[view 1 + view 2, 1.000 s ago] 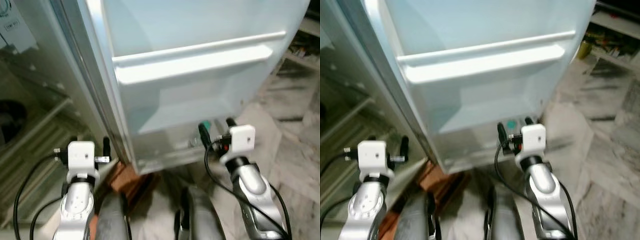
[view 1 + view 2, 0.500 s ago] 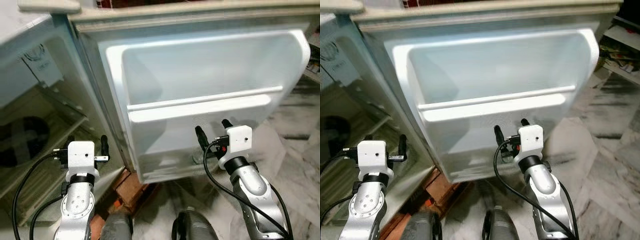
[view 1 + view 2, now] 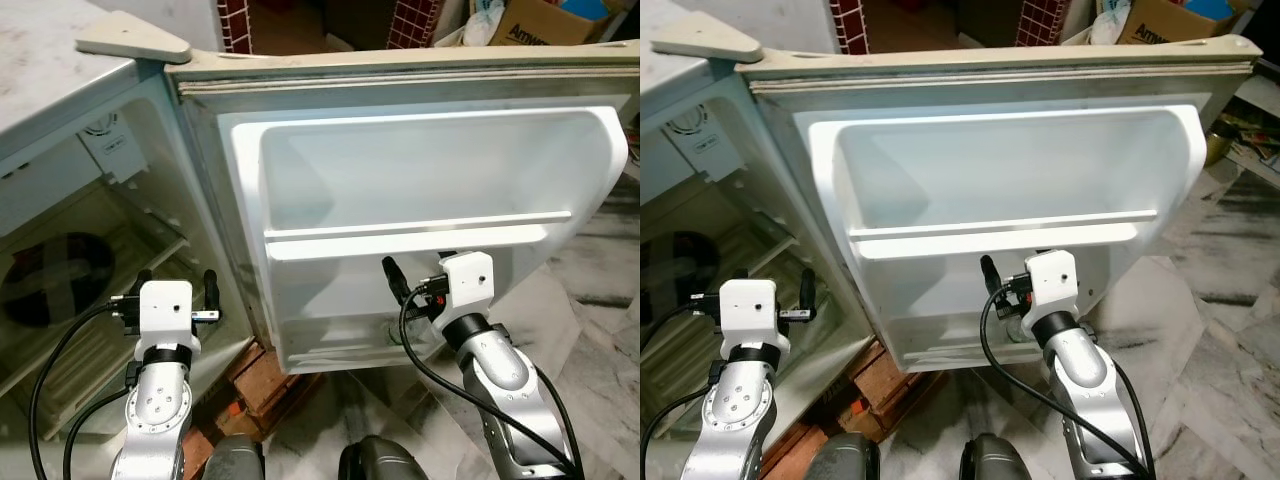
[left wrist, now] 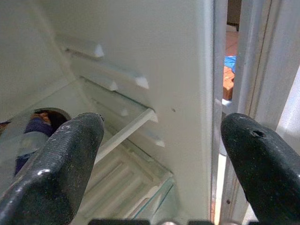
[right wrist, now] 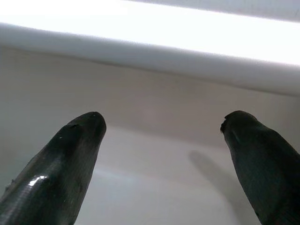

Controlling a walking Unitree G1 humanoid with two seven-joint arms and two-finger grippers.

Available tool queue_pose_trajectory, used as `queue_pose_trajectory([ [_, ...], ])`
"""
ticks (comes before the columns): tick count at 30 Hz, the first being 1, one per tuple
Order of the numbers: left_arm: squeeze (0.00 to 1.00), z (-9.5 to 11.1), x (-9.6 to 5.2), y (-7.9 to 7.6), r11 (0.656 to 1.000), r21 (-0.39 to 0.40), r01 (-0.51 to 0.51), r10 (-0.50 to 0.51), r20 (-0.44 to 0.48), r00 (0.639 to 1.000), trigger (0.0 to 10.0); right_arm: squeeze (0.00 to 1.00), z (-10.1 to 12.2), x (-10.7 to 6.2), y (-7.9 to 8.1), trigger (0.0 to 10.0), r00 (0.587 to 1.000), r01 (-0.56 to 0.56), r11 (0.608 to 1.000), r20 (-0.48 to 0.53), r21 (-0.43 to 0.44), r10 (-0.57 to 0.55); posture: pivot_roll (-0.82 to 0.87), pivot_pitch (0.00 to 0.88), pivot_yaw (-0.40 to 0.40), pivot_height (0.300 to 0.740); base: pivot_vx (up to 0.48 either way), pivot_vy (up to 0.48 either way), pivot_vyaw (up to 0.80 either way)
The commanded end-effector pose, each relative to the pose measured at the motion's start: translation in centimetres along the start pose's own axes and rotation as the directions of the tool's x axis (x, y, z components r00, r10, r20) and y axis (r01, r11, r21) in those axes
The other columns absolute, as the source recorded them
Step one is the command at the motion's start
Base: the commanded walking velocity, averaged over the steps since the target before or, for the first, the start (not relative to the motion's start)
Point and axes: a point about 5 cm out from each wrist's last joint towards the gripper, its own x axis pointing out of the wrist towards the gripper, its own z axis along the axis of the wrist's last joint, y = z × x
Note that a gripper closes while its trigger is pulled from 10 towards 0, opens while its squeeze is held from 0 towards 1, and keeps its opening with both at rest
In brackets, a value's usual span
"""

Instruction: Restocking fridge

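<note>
The fridge stands open, its white door (image 3: 420, 170) swung towards me with a long shelf rail (image 3: 410, 240) across its inner side. My right gripper (image 3: 415, 268) is open just below that rail, in front of the lower door bin (image 5: 154, 154), holding nothing. A small clear object (image 3: 392, 326) lies low in that bin, too blurred to name. My left gripper (image 3: 177, 283) is open and empty at the mouth of the fridge compartment (image 3: 90, 260). The left wrist view looks between its fingers (image 4: 61, 154) at a glass shelf (image 4: 126, 131) and shelf ledges on the side wall.
Red bricks (image 3: 260, 375) prop the fridge's lower corner by my legs (image 3: 235, 460). Marble floor (image 3: 600, 330) runs to the right. A cardboard box (image 3: 545, 18) sits behind the door, and a low shelf with clutter (image 3: 1225, 140) stands far right.
The camera has tilted up, so the door's top edge and the fridge top are now in view. Both grippers stay open, but have moved higher before the fridge.
</note>
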Motion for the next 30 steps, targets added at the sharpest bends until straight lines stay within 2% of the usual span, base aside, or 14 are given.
queue_pose_trajectory([
  [1, 0.00, -0.3, -0.1, -0.1, 1.000, 0.010, 0.000, 0.001, -0.016, 1.000, 10.0, 0.00, -0.4, 0.1, 0.2, 10.0, 1.000, -0.008, 1.000, -0.021, 0.000, 0.008, 0.11, 0.093, -0.031, 0.740, 0.000, -0.270, 0.00],
  [17, 0.00, -0.5, 0.0, -0.1, 1.000, 0.024, 0.000, 0.000, -0.028, 1.000, 10.0, 0.00, -0.5, 0.3, 0.6, 10.0, 1.000, -0.010, 1.000, -0.021, 0.005, 0.010, 0.11, 0.108, -0.019, 0.740, 0.000, -0.322, 0.00],
  [25, 0.00, -0.5, 0.0, 0.0, 1.000, 0.025, 0.001, 0.000, -0.028, 1.000, 10.0, 0.00, -0.6, 0.4, 1.0, 10.0, 0.999, -0.040, 0.999, -0.022, -0.004, 0.040, 0.12, 0.110, -0.017, 0.740, -0.255, -0.348, 0.00],
  [30, 0.00, -0.5, 0.0, 0.0, 1.000, 0.028, 0.004, -0.003, -0.028, 1.000, 10.0, 0.00, -0.7, 0.4, 1.4, 10.0, 0.997, -0.074, 0.997, -0.020, 0.022, 0.075, 0.12, 0.113, -0.018, 0.740, -0.255, -0.345, 0.00],
])
